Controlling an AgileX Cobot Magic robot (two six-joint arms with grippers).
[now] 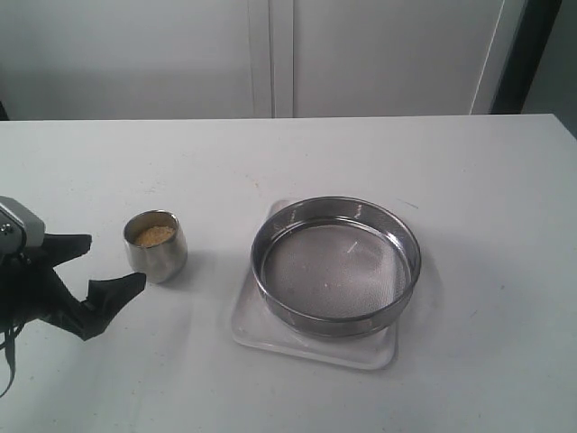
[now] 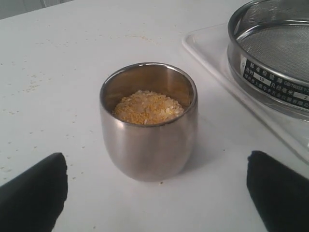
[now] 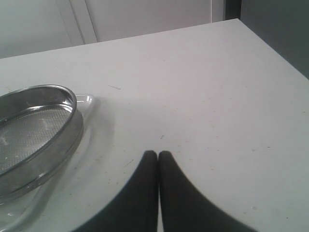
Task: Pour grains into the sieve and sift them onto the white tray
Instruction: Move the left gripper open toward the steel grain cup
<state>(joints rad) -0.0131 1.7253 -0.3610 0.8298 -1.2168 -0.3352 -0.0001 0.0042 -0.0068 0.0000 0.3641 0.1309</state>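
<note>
The grains [image 1: 154, 235] [image 2: 148, 107], yellow meal mixed with whitish bits, lie in a small rounded steel cup [image 1: 156, 245] [image 2: 148, 123] standing upright on the table. My left gripper [image 1: 101, 262] [image 2: 157, 186] is open, just left of the cup, its black fingers [image 2: 34, 193] wide apart and not touching it. The wide steel sieve [image 1: 335, 265] [image 2: 275, 53] [image 3: 34, 130] rests on the white tray [image 1: 248, 329] [image 2: 207, 48] [image 3: 87, 101]; its mesh holds no grains. My right gripper [image 3: 158, 154] is shut on nothing, over bare table beside the tray, and is out of the exterior view.
The white table [image 1: 451, 162] runs back to a pale wall with panel seams [image 1: 281, 54]. The table's far edge and corner [image 3: 236, 21] show in the right wrist view. A few stray specks of meal [image 2: 29, 89] lie on the table near the cup.
</note>
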